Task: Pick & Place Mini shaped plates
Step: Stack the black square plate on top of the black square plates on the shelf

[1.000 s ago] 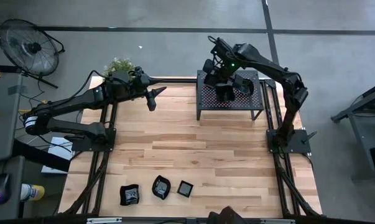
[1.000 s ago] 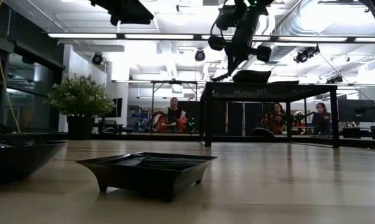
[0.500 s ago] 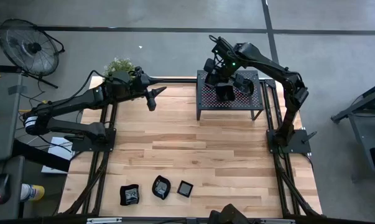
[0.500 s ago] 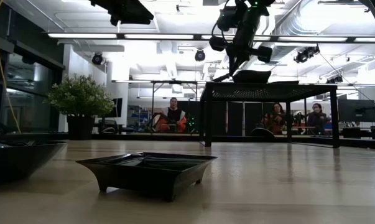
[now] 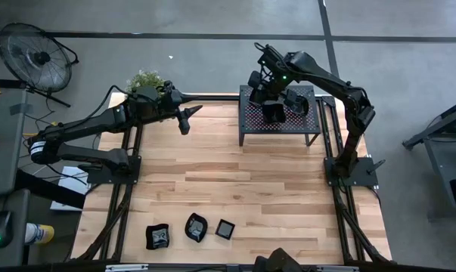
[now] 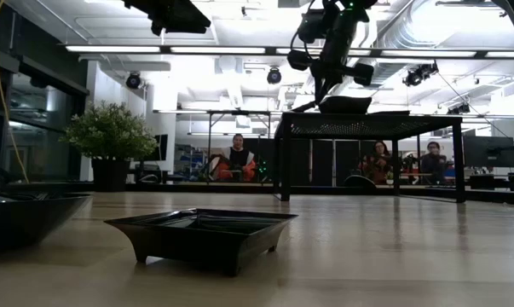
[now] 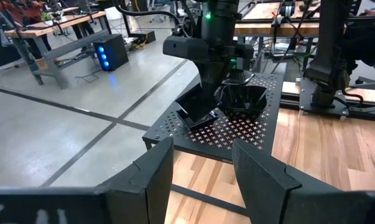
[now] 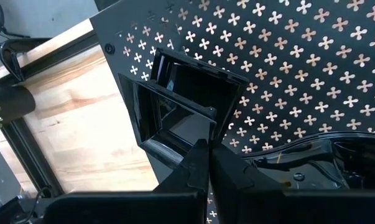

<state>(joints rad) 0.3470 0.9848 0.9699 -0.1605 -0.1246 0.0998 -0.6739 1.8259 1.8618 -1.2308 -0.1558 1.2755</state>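
Note:
A black perforated rack stands at the table's far right. Over it my right gripper is shut on a square black mini plate, also seen tilted in the left wrist view. A wavy-rimmed plate sits on the rack top beside it. Three more mini plates rest on the table near its front edge. My left gripper hangs open above the table's far left, touching nothing. My right gripper pinches the square plate's rim between its two fingers, on the side nearest the wrist. The fingers come from above, slanting steeply down. The plate hangs tilted below them, and its lower edge is at the rack's top; whether it touches, I cannot tell.
A potted plant stands at the far left corner. The rack stands on legs with room under it. The wooden table's middle is bare. People sit in the room behind.

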